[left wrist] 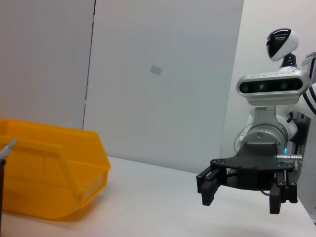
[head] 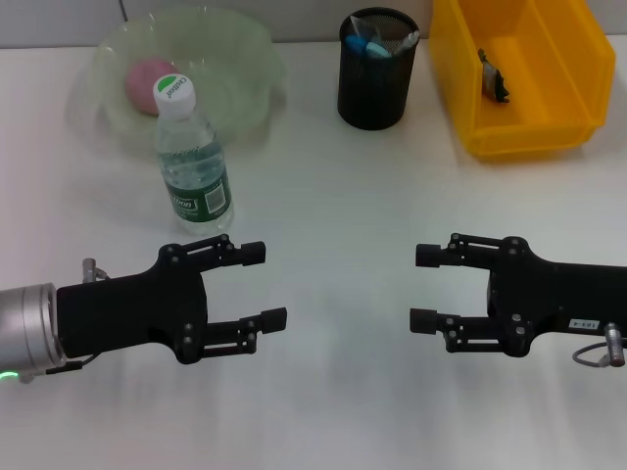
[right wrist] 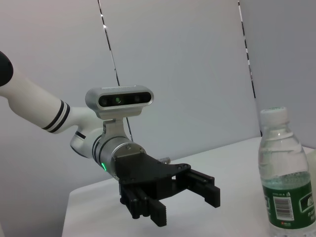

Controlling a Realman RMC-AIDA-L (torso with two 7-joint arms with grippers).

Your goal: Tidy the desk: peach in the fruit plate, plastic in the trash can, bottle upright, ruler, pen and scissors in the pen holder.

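Head view showed a white desk (head: 333,196) before pale grey wall panels. Left gripper (head: 269,285) and right gripper (head: 419,287) hovered near its front, jaws wide apart, empty. Bottle (head: 193,162) stood upright beside the plate (head: 245,59) holding the peach (head: 147,78); holder (head: 376,88) and bin (head: 519,127) stood behind.

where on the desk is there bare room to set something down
Bare desk lies between the bottle and the pen holder, and between the open left gripper and right gripper. The back edge is crowded: fruit plate, pen holder.
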